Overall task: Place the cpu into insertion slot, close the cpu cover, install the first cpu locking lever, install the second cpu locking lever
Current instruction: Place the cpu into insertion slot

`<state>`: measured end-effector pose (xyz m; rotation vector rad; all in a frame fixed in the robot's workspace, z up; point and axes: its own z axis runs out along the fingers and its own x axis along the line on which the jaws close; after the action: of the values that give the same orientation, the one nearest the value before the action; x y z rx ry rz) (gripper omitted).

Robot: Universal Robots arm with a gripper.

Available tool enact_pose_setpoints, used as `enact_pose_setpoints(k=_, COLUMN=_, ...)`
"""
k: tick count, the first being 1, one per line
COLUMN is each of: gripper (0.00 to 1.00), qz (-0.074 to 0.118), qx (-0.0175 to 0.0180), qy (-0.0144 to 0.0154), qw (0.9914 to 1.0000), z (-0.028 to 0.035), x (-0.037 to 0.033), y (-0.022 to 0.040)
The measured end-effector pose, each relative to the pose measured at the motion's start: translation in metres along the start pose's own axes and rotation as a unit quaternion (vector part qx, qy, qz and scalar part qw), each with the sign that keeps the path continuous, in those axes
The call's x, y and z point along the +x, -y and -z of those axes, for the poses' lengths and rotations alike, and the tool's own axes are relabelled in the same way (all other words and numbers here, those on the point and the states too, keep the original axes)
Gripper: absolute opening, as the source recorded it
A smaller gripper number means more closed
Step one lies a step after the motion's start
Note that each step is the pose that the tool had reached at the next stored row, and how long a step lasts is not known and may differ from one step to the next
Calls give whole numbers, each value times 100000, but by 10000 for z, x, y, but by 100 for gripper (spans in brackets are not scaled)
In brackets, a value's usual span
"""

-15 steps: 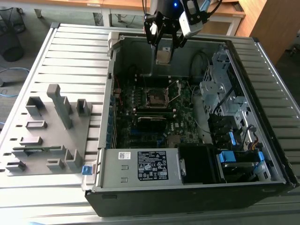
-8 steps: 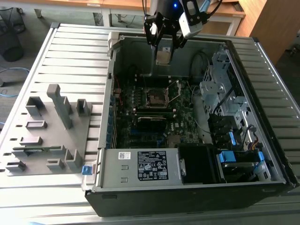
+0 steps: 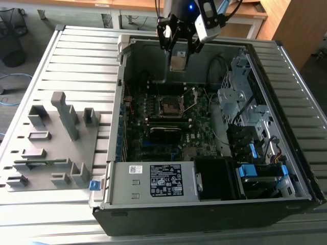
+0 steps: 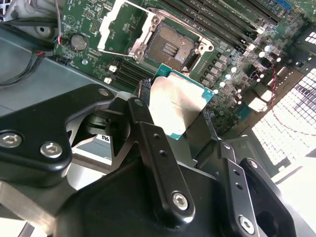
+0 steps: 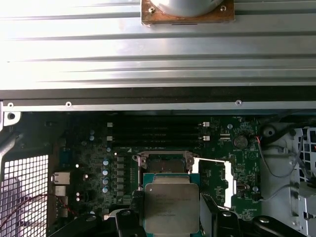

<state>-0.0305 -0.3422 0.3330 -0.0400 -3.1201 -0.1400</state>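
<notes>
- 1 gripper (image 3: 179, 53) pinches 1 cpu (image 3: 178, 62) by its edges, off the board.
- In the exterior view, the cpu hangs at 12 o'clock from 1 bare slot (image 3: 170, 105).
- 1 cover (image 4: 106, 29) stands flipped open beside the slot.

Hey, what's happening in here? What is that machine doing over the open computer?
A robot arm's black gripper is shut on a small square chip with a dull silver top, the cpu, holding it in the air above the green motherboard inside an open desktop computer case. The square dark insertion slot below is empty, and its thin silver cpu cover is swung open beside it. So the chip has not yet been seated.
</notes>
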Motion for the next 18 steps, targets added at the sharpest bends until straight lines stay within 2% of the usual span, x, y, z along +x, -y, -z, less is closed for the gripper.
enact_pose_setpoints(k=11, gripper=54, qz=1, qx=-13, qy=4, qw=100000, z=-22, x=0, y=2)
enact_pose_setpoints(k=18, gripper=54, qz=9, qx=-7, qy=96, qw=100000, z=-135, x=-3, y=12)
